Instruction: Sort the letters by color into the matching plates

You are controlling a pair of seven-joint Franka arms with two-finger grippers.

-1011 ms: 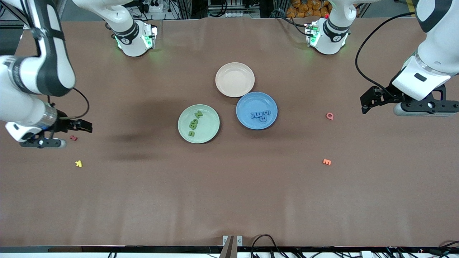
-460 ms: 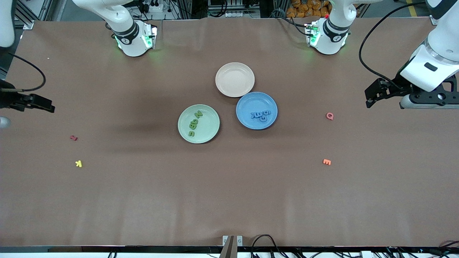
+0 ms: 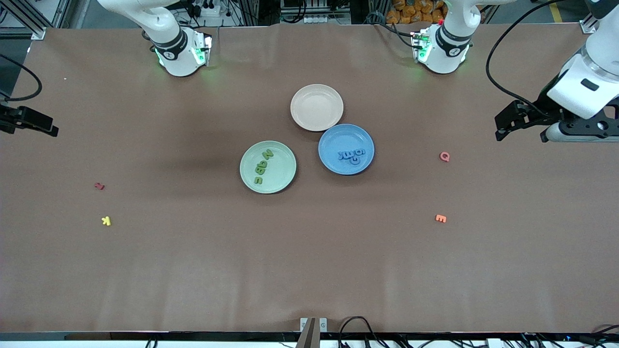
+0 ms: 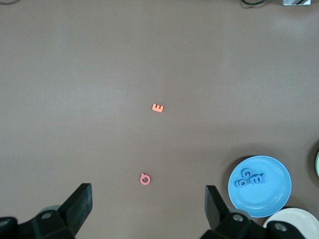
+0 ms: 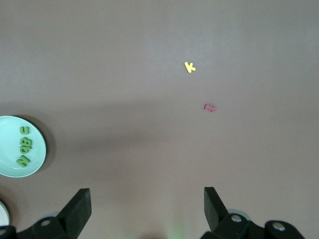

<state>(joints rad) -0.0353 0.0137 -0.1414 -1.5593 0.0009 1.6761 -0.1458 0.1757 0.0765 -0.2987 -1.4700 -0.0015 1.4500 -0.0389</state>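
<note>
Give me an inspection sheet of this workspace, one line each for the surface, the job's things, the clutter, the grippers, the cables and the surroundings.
Surface: brown table, flat, faint creases.
Job's things: green plate holds four green letters; blue plate holds the blue letters, bunched, count unclear.
Clutter: beige-pink plate touches the blue plate; pink Q and orange E toward the left arm's end; red piece and yellow K toward the right arm's end.
Grippers: left gripper open, holding nothing, over bare table near the Q; right gripper open, holding nothing, at the table's edge.
Cables: black cable loops to the left wrist; more at the front edge.
Surroundings: equipment past the bases, indistinct.
</note>
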